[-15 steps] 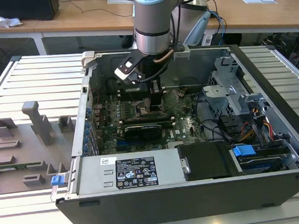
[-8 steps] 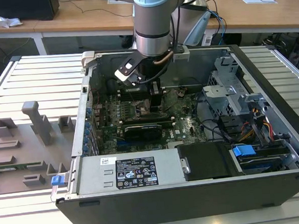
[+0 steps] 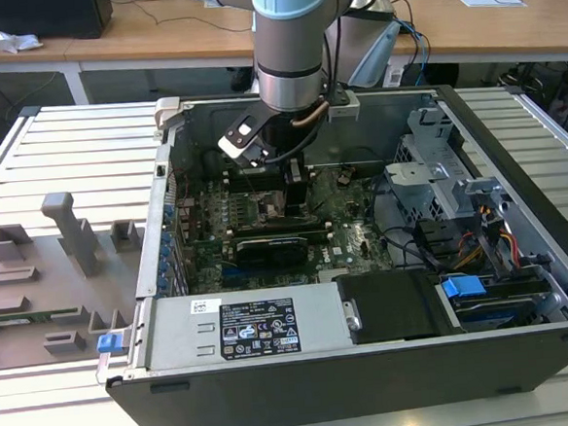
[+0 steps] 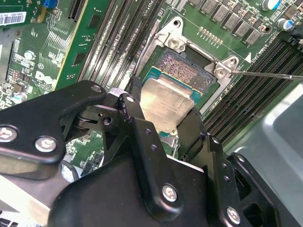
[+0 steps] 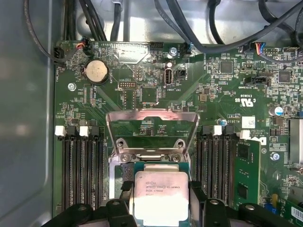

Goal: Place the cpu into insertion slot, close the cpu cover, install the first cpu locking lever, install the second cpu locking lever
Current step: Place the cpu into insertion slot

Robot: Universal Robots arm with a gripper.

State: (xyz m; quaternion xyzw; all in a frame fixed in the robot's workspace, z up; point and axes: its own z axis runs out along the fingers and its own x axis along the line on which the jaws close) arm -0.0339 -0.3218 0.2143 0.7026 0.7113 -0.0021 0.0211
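My claw (image 4: 163,113) is open wide around the chip (image 4: 166,106), with one black finger on each of two opposite edges and the chip's silver top facing up. In the second wrist view the chip sits over the near part of the socket (image 4: 183,71), and the dark contact field beyond it lies bare. I cannot tell whether the chip touches the socket. The cover (image 5: 151,115) stands tipped up at the far side of the socket, with green board showing through its window. A thin lever (image 4: 270,74) runs out from one corner of the socket frame. Long black memory slots (image 5: 80,165) line both sides.

In the exterior view the arm (image 3: 291,37) reaches straight down into an open computer case (image 3: 374,382). The case lies flat on a worktop (image 3: 64,141) of pale metal slats. A grey board of plastic blocks (image 3: 36,289) lies just beside the case on the exterior view's left. Wooden desks (image 3: 155,37) stand behind.
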